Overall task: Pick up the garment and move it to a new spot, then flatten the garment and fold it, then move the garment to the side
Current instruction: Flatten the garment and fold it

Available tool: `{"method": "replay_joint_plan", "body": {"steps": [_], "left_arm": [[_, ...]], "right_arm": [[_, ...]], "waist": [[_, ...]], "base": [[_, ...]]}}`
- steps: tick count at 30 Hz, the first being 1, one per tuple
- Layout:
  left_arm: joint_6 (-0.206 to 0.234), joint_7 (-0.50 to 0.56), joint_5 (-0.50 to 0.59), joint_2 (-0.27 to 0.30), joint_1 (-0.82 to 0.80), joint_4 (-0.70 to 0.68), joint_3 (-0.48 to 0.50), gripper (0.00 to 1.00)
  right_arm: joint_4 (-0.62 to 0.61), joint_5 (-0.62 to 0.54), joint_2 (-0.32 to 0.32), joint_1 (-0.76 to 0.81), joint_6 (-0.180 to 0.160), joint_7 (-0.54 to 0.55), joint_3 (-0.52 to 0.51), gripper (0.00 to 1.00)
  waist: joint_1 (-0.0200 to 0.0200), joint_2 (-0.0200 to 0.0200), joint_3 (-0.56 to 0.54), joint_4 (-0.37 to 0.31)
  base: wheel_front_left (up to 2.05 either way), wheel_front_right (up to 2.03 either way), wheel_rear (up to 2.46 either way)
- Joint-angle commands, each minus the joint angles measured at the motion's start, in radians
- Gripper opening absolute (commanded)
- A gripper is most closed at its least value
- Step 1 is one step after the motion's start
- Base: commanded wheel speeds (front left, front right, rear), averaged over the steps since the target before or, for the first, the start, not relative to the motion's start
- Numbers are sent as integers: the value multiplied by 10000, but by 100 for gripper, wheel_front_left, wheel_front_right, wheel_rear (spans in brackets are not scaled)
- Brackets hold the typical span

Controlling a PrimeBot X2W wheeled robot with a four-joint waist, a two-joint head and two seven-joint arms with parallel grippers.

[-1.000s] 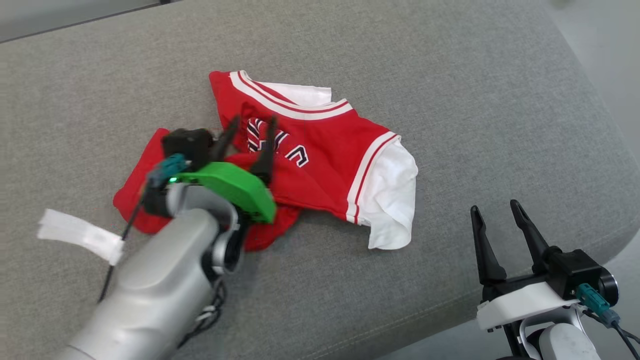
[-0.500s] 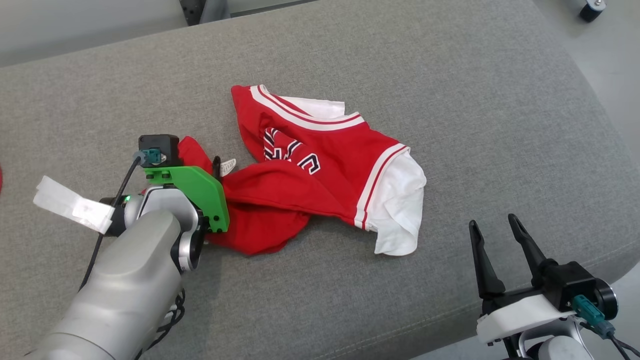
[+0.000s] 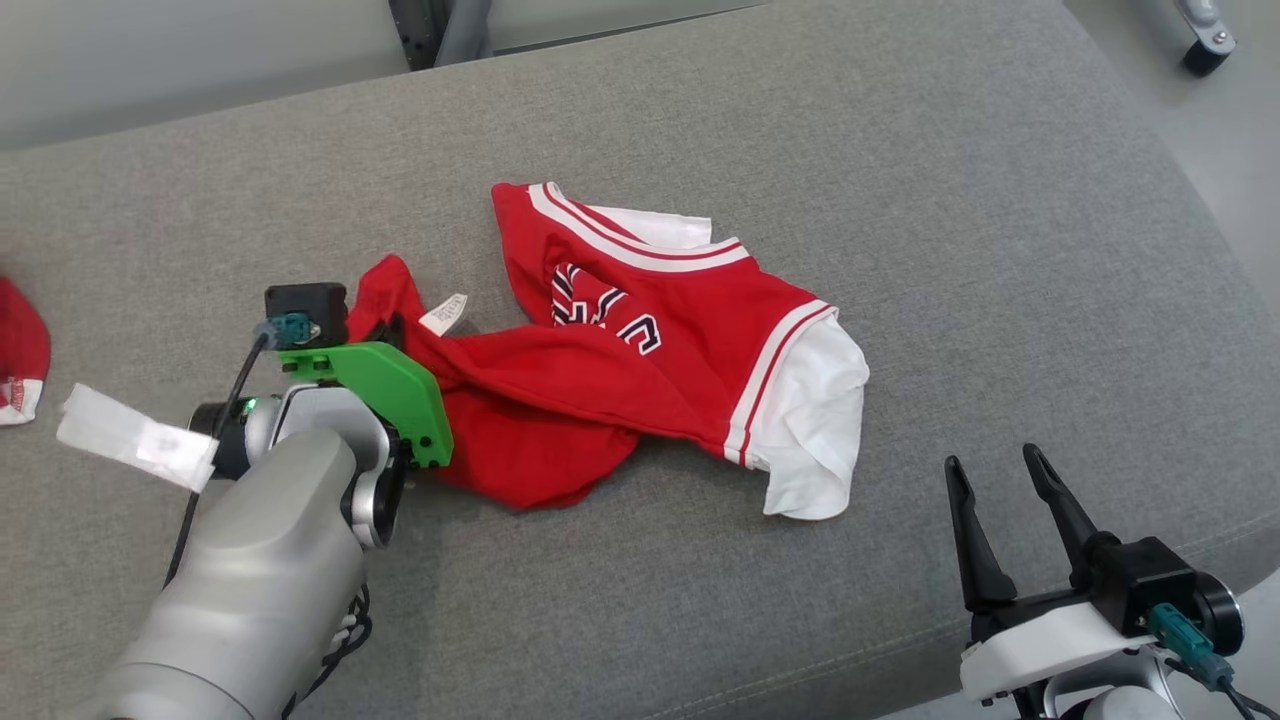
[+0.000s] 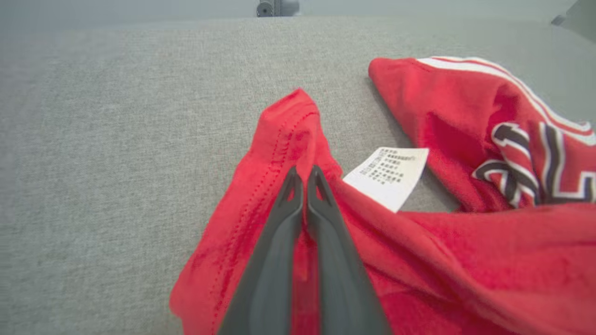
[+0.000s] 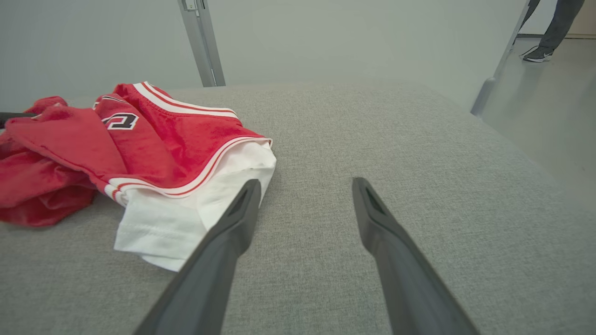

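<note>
Garment [image 3: 640, 370] runs rightward from L gripper [image 4: 305, 174], jaws pinched on its red edge; R gripper [image 3: 990, 460] wide, empty, farther off.

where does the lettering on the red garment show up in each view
Head view: lettering just above centre.
Left wrist view: lettering at the right edge, mid-height.
Right wrist view: lettering upper left.
Shared landmark: the striped trim running beside it in all three.
</note>
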Motion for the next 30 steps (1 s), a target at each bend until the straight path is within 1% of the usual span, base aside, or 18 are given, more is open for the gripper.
{"method": "replay_joint_plan", "body": {"steps": [1,5,7,9,12,14,15,17,19,20,22,23,24,26,27,28,29,30], "left_arm": [[-58,-259,-22,-2,76,-51,102,0],[-51,-1175,-143,47,291,-560,585,0],[99,-1379,-110,191,774,-1418,1220,0],[370,-1399,313,464,1198,-2613,2200,0],[772,-1361,1149,558,2970,-4721,3997,0],[710,-1365,1657,200,4318,-6275,5242,0],[551,-1364,1902,-82,5075,-6844,5798,0],[85,-1366,2431,-679,6321,-7604,6609,0],[-694,-1367,2669,-1171,7320,-7882,7269,0],[-1092,-1367,2875,-1319,7658,-7943,7581,0],[-1912,-1368,2873,-1554,8247,-7831,7942,0],[-2124,-1368,2895,-1587,8392,-7826,8143,0],[-2296,-1368,2767,-1597,8526,-7816,8112,0],[-2479,-1369,2457,-1605,8780,-7764,7985,0],[-2528,-1369,2557,-1587,8849,-7730,7949,22],[-2555,-1369,2680,-1582,8893,-7682,7862,48],[-2571,-1369,2843,-1584,8904,-7725,7843,78],[-2590,-1369,3013,-1583,8967,-7710,7832,100]], "right_arm": [[-17,-1,-12,130,-7,-1,-34,100],[-58,39,-13,241,-7,-1,-72,100],[-65,-13,-13,381,-7,-1,-142,100],[-97,-50,-12,408,-7,-1,-194,100],[-120,-80,-15,512,-7,-1,-227,100],[-126,-86,-15,602,-7,-1,-266,100],[-131,-87,-13,644,-7,-1,-287,100],[-125,-110,-12,745,-7,-1,-296,100],[-82,-122,-36,798,-7,-1,-192,100],[-74,-139,-67,827,-7,-1,-189,100],[-67,-149,-149,857,-7,-1,-190,100],[-63,-154,-182,863,-7,-1,-178,100],[-61,-168,-212,865,-7,-1,-161,100],[-56,-175,-289,854,-7,-1,-151,100],[-64,-183,-338,846,-7,-1,-145,100],[-75,-177,-367,834,-7,-1,-138,100],[-95,-182,-398,833,-7,-1,-133,100],[-99,-180,-421,833,-7,-1,-122,100]], "waist": [[0,0,-99,132],[0,0,-292,442],[0,0,-485,706],[0,0,-584,894],[0,0,-760,1137],[0,0,-873,1323],[0,0,-919,1436],[0,0,-995,1680],[0,0,-1042,1870],[0,0,-1082,1968],[0,0,-1113,2146],[0,0,-1126,2221],[0,0,-1136,2286],[0,0,-1157,2366],[0,0,-1158,2399],[0,0,-1159,2419],[0,0,-1161,2439],[0,0,-1174,2446]], "base": [[0,0,0],[0,0,0],[0,0,0],[0,0,0],[0,0,0],[0,0,0],[0,0,0],[0,0,0],[0,0,0],[0,0,0],[0,0,0],[0,0,0],[0,0,0],[0,0,0],[0,0,0],[0,0,0],[0,0,0],[0,0,0]]}}
